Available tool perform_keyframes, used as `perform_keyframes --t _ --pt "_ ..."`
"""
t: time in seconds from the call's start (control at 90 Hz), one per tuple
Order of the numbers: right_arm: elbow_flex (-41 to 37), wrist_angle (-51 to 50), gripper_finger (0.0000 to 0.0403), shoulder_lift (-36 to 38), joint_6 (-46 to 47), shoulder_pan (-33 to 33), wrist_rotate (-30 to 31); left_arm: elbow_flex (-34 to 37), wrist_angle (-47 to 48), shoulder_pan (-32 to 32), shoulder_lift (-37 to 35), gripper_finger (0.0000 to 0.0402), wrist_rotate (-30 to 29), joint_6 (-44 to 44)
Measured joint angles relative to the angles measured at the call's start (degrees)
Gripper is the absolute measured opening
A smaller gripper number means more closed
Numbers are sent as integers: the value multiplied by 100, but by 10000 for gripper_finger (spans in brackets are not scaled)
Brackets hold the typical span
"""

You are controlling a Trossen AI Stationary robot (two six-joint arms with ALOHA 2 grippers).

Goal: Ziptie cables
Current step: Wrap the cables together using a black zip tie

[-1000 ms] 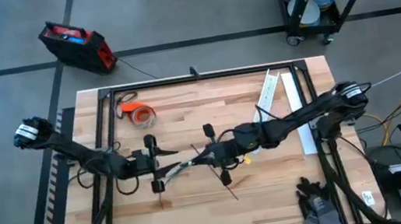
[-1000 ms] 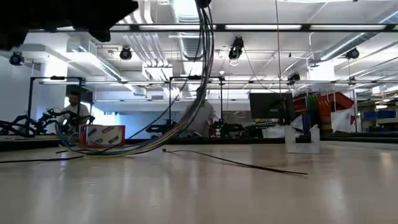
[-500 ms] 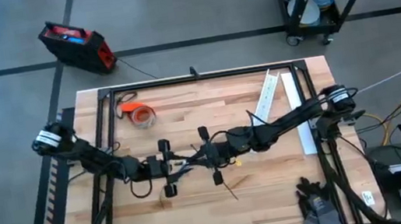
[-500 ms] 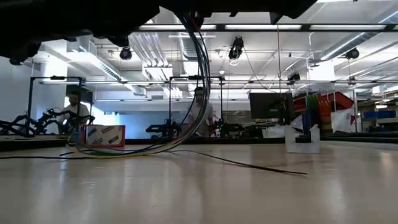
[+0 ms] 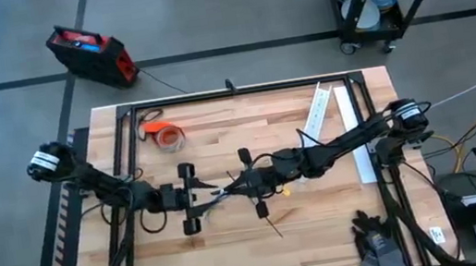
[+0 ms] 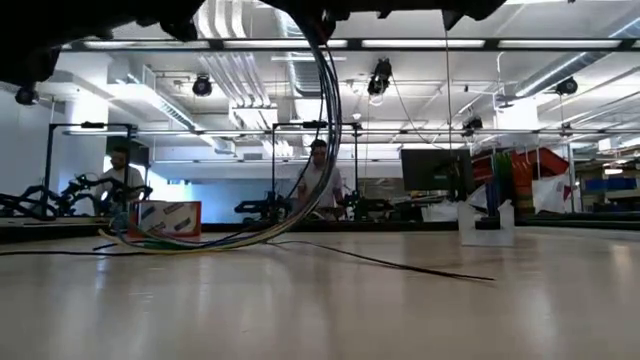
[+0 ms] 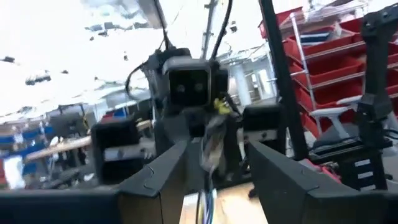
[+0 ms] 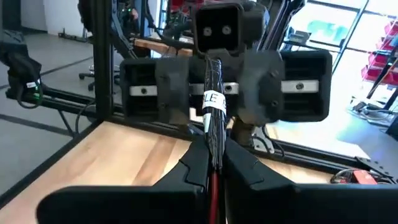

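Note:
The cables [image 5: 220, 194] form a thin dark bundle with a white label [image 8: 213, 99], strung between my two grippers above the table's middle. In the low view they curve down in an arc [image 6: 322, 130], and their lower part lies on the table [image 6: 190, 240]. My right gripper [image 8: 214, 168] is shut on the bundle. Facing it from the left, my left gripper [image 7: 214, 168] is open, with the bundle [image 7: 211, 140] running between its fingers. The ziptie [image 5: 273, 227] lies flat on the wood below the right gripper, a thin dark line [image 6: 400, 265] in the low view. My right gripper pinches the cable bundle [image 8: 214, 144] between its two fingers, a little short of the white label. The fingers come level from the table's right and lie along the bundle, which runs on past their tips toward my left gripper. Whether my left gripper touches the bundle, I cannot tell.
An orange tape roll [image 5: 167, 137] lies at the back left. A long white slotted channel [image 5: 317, 111] and a white strip [image 5: 356, 140] lie at the back right. A black frame [image 5: 242, 92] borders the table. Gloves [image 5: 377, 242] sit at the near right corner.
Both grippers first closed in on each other along the bundle, then eased slightly apart. The left one ends a little farther left than a second ago, the right one a little farther right. In the low view the hanging cables have bowed into a rounder arc.

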State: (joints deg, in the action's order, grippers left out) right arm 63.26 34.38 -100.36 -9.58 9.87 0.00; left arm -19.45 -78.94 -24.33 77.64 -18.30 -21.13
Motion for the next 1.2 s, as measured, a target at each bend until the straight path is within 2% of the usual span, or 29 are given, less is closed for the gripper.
perform_keyframes --t 0.256,0.456,0.644,0.7,0.811,0.933,1.122,1.2 --pt "0 264 8 -4 -2 0 -3 -416 35 98 255 119 3 -347" --pt "-2 372 8 -4 11 0 -8 -417 31 98 211 91 -11 -393" --pt "11 407 8 -4 17 0 -25 -475 24 174 222 36 -18 -391" --pt "11 397 9 5 17 0 -26 -516 26 189 222 20 -53 -387" --pt "1 381 13 12 89 0 8 -582 181 193 166 21 -372 -361" --pt "0 179 36 135 52 -26 150 -810 1171 192 -222 27 -968 -635" --pt "63 -749 116 510 -70 -22 829 -1991 4452 214 -1009 20 -1399 -569" --pt "130 -1243 151 662 -245 -22 998 -2580 5398 214 -1121 20 -1589 -519"
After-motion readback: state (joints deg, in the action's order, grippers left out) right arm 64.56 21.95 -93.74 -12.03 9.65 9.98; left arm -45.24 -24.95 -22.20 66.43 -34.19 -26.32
